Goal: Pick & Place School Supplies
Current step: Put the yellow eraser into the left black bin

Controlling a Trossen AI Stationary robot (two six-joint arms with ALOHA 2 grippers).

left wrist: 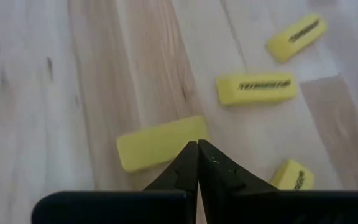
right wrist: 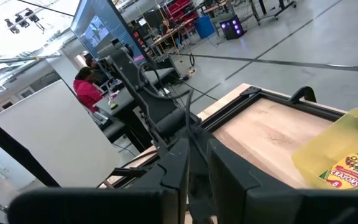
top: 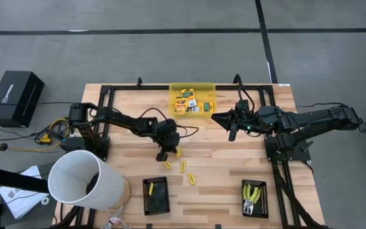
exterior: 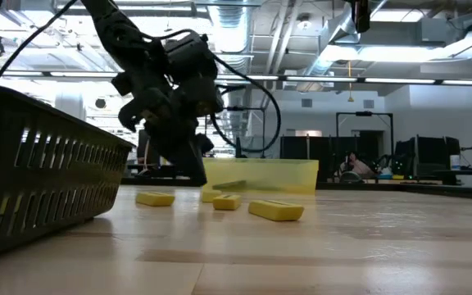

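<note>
Sitting on a pale wood-plank table (top: 234, 159) over grey floor, a cluttered workshop showing beyond. Lying flat mid-table, four yellow sticks (left wrist: 160, 143), long axes differing. Hovering just above the nearest stick, left gripper (left wrist: 197, 152), jaws pressed together. Hanging beside the yellow bin (top: 192, 89), right gripper (top: 232, 132), jaws narrowly apart, gripping nothing visible

A: What can't be made out?

B: In the left wrist view, the left gripper (left wrist: 197, 149) covers one end of the nearest yellow stick (left wrist: 157, 144), and another stick (left wrist: 293, 177) is partly hidden behind a finger.

A: And the low view?

B: The black tray (exterior: 39, 184) runs off the left edge. The printing on the crayon boxes (top: 190, 102) in the yellow bin (top: 174, 90) is too small to read from above.
</note>
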